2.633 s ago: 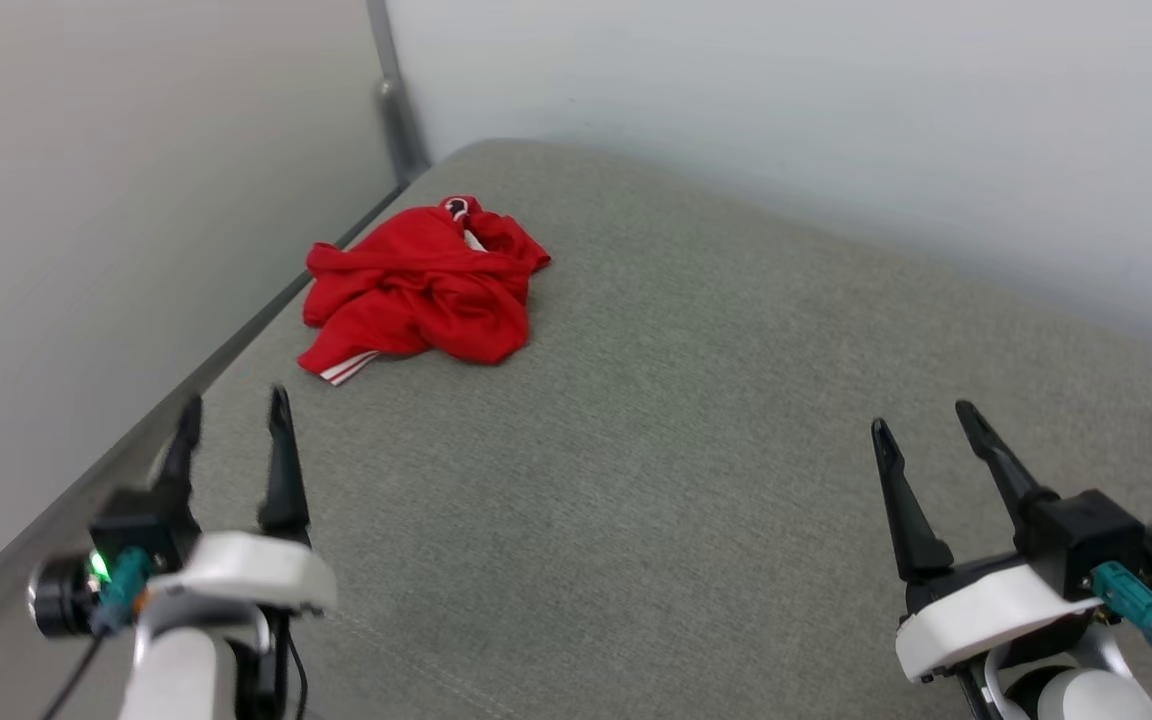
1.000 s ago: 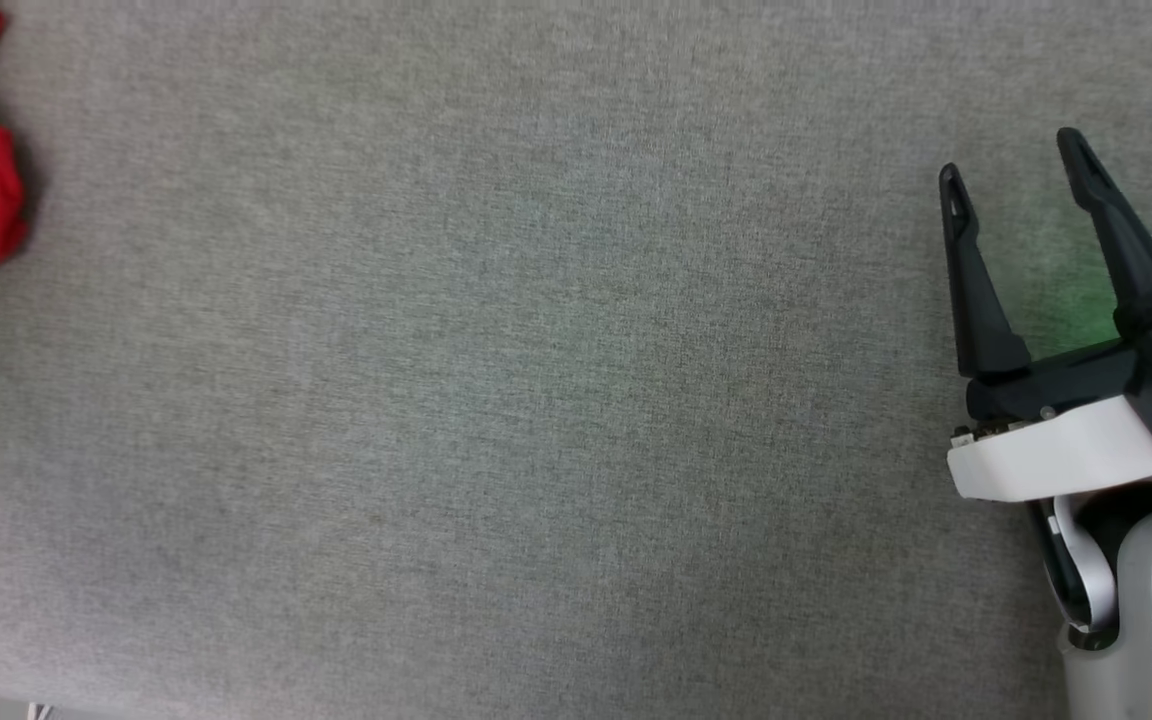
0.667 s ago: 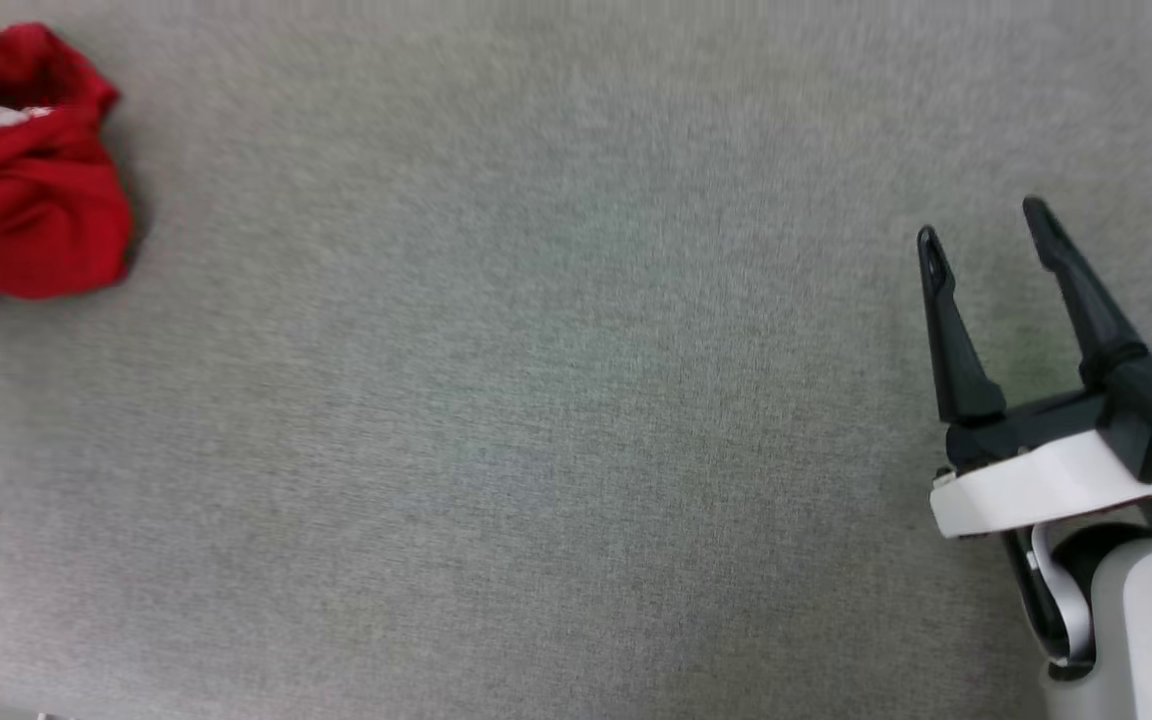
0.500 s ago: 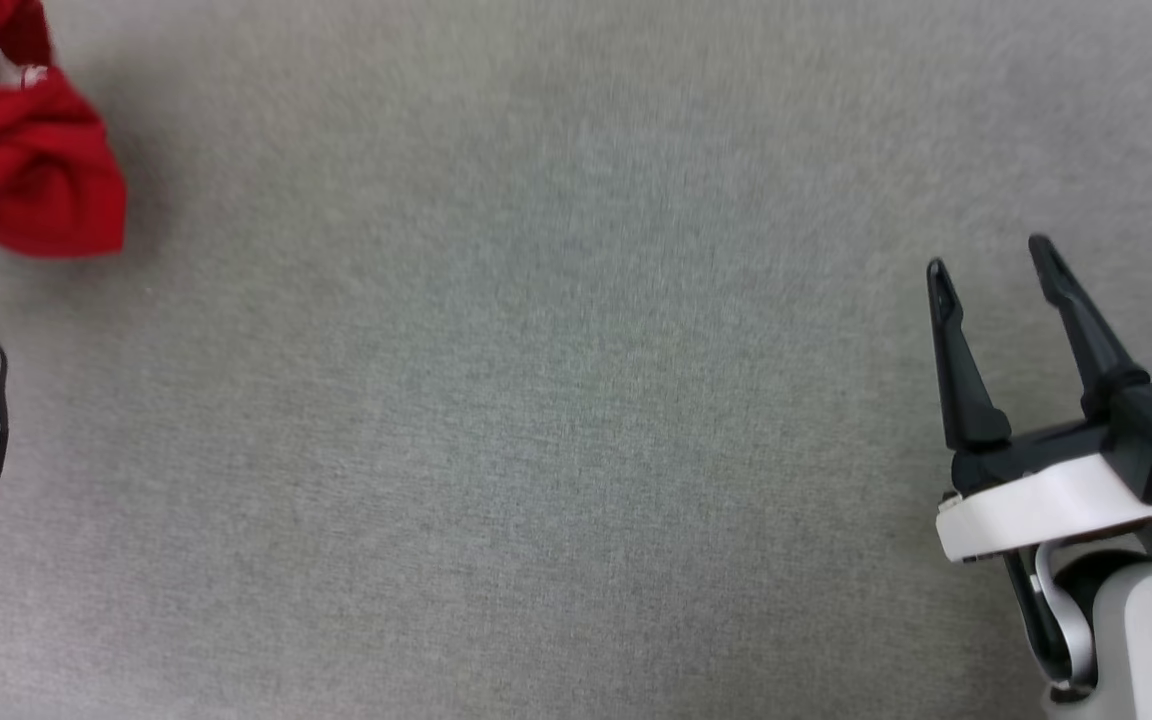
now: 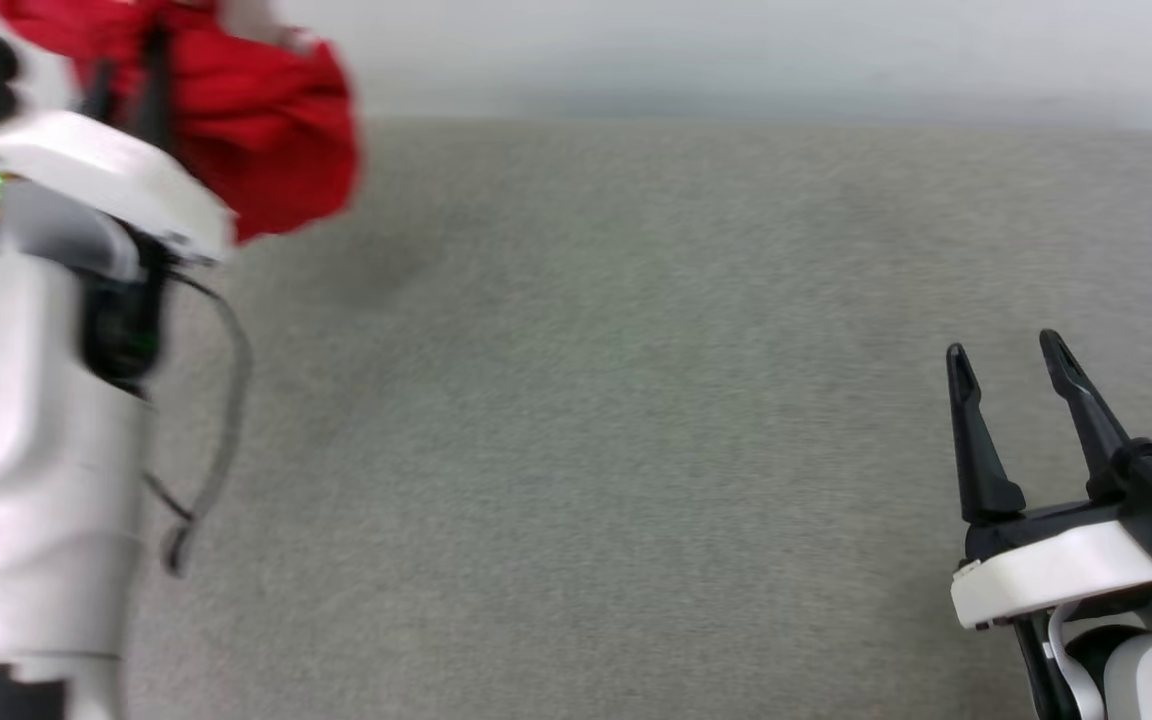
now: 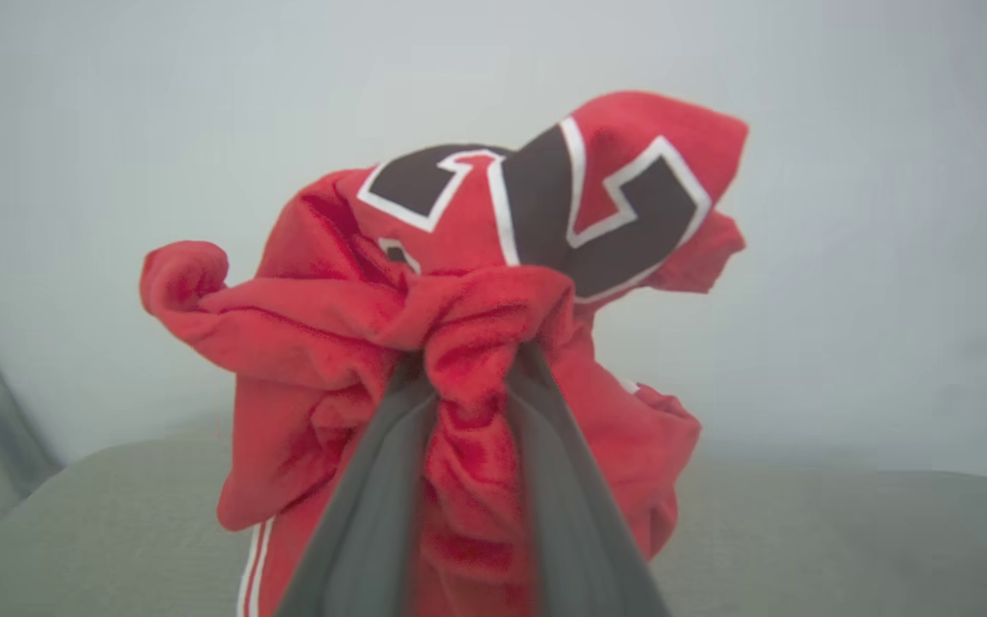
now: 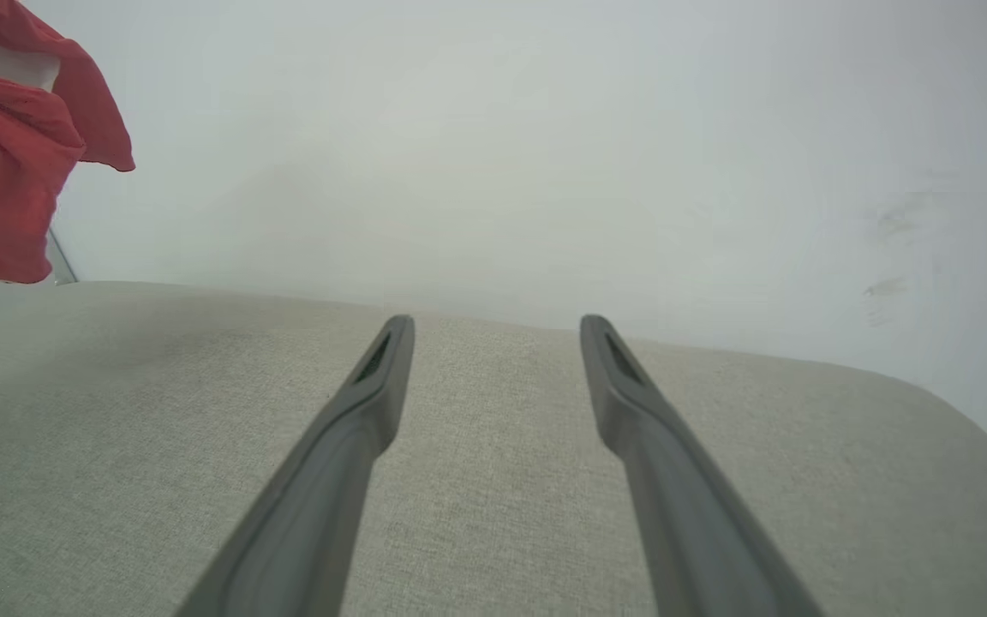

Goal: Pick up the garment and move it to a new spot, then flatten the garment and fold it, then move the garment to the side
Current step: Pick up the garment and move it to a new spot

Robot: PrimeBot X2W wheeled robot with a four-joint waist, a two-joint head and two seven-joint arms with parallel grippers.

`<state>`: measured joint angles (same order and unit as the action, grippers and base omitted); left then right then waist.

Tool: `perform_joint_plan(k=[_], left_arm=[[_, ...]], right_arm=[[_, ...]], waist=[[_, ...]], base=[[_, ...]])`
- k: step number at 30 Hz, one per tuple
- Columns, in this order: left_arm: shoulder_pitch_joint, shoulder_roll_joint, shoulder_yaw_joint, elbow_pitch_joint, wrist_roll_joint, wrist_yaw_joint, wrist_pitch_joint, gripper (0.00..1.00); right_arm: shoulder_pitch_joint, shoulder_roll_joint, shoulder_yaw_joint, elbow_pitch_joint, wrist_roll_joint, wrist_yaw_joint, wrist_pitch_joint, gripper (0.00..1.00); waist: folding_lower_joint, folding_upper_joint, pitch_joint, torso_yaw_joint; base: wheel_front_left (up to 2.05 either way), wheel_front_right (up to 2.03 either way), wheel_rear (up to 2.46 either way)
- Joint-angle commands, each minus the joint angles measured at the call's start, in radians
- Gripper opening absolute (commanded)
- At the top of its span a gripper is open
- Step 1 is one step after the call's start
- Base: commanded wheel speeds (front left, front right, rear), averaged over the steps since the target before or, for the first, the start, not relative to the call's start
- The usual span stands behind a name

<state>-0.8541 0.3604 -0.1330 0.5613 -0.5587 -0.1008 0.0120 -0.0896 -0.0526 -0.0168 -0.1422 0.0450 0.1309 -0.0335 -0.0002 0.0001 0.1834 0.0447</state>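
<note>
left gripper (image 5: 128,75): the fingers are clamped on a gathered fold of the garment (image 5: 266,150). in the left wrist view the red cloth bulges out between the fingers (image 6: 373,514), and the tips of the left gripper (image 6: 469,368) are buried in it.

garment (image 6: 314,343): held up in a crumpled bunch at the far left, in front of the pale wall (image 7: 545,128). part of a black number with white outline shows on top, but it is creased and cannot be read. striped trim hangs at the lower left. the bottom is cut off by the frame, so contact with the grey upholstered surface (image 5: 586,450) cannot be confirmed there. in the head view the bunch is blurred and its top is cut off. a loose dark cable (image 5: 226,400) beside the left arm is also blurred.

right gripper (image 5: 1003,345): fingers spread apart and holding nothing, raised well above the surface at the near right, well apart from the garment (image 7: 5,171). the right wrist view confirms the gap at the right gripper (image 7: 498,324).
</note>
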Motion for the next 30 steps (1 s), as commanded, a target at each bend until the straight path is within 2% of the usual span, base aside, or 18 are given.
perform_joint_plan(k=[1,9,12,20,28,29,30], left_arm=[[0.031,-0.034,-0.016,-0.036,0.001,0.007,-0.015,0.0],[0.164,-0.206,-0.125,-0.231,0.013,0.029,-0.072,0.0],[0.222,-0.24,-0.186,-0.27,0.043,0.039,-0.082,0.0],[0.344,-0.274,-0.321,-0.257,0.106,0.042,-0.11,0.0],[0.448,-0.285,-0.425,-0.116,0.131,0.023,-0.126,0.0],[0.452,-0.291,-0.441,-0.1,0.129,0.016,-0.14,0.8],[0.447,-0.291,-0.447,-0.1,0.133,0.014,-0.154,1.0]], right_arm=[[0.02,0.004,-0.002,0.0,0.008,0.0,0.002,1.0],[0.047,0.003,0.002,-0.001,0.027,0.0,0.005,1.0],[0.052,0.003,0.0,-0.003,0.034,0.0,0.005,1.0],[0.038,0.003,0.002,-0.012,0.046,0.0,-0.003,1.0],[0.003,0.003,0.002,0.002,0.038,0.0,-0.018,1.0],[-0.001,0.003,0.003,0.009,0.033,0.0,-0.019,1.0],[-0.003,0.003,0.002,0.013,0.033,0.0,-0.018,1.0]], waist=[[0.0002,-0.0001,-0.047,-0.057],[0.0002,-0.0001,-0.074,-0.171],[0.0002,-0.0001,-0.062,-0.197],[0.0002,-0.0001,0.016,-0.214],[0.0002,-0.0001,0.072,-0.177],[0.0002,-0.0001,0.068,-0.163],[0.0002,-0.0001,0.062,-0.154]], base=[[0.0,0.0,0.0],[0.0,0.0,0.0],[0.0,0.0,0.0],[0.0,0.0,0.0],[0.0,0.0,0.0],[0.0,0.0,0.0],[0.0,0.0,0.0]])
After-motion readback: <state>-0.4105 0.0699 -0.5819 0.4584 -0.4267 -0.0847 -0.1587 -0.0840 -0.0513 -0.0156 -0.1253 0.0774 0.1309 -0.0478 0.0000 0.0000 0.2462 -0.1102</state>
